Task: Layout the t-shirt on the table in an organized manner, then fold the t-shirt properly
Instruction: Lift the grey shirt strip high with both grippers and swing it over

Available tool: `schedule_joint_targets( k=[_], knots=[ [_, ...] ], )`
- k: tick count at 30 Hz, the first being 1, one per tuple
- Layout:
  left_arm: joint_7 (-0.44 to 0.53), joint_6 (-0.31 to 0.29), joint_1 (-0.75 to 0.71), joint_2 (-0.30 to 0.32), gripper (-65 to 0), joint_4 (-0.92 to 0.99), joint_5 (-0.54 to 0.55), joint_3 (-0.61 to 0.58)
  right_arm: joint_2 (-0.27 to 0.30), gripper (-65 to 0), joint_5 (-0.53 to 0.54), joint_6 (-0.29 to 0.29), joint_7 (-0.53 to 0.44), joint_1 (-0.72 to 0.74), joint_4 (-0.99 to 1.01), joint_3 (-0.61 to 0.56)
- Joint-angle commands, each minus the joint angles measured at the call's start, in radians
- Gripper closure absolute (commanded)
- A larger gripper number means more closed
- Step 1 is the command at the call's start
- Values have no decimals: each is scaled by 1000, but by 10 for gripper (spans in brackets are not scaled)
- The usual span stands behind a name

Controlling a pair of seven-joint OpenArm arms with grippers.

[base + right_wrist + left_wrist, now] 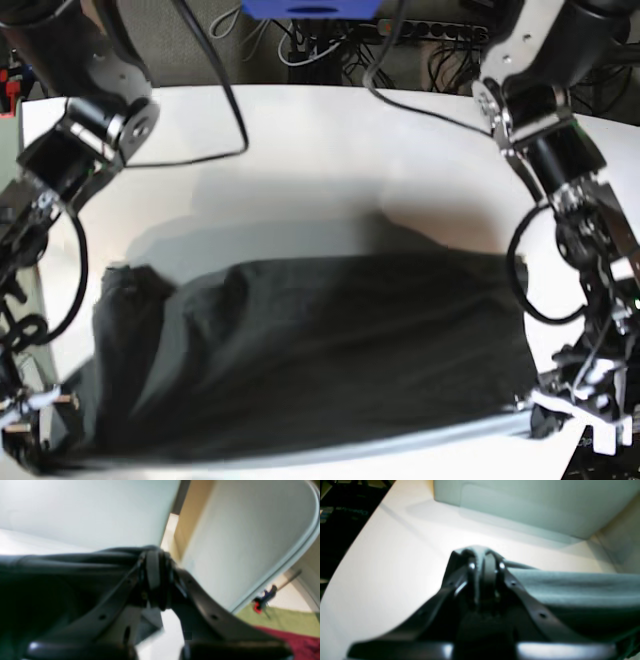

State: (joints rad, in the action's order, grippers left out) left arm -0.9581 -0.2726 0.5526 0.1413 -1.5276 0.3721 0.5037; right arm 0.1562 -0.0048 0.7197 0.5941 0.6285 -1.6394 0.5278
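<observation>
Softly draped charcoal cloth t-shirt, smooth white table

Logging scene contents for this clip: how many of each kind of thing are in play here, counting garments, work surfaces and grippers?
t-shirt: 1
table: 1
grippers: 2, the left gripper and the right gripper, each shut on the t-shirt's edge
Total: 4
</observation>
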Motion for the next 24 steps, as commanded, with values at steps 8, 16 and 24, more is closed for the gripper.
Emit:
schedule_joint_targets(
  k=[8,16,24],
  knots=[
    [109,12,245,56,-1,121,-12,-95,64,0,-51,-22,-27,259,152,-45],
    [101,12,237,48,-1,54,-9,-132,62,0,-37,-22,19,204,44,-36],
    [104,9,-104,60,-1,-143,-3,-87,53,0,203,-22,50,-278,-255,-34]
  ],
)
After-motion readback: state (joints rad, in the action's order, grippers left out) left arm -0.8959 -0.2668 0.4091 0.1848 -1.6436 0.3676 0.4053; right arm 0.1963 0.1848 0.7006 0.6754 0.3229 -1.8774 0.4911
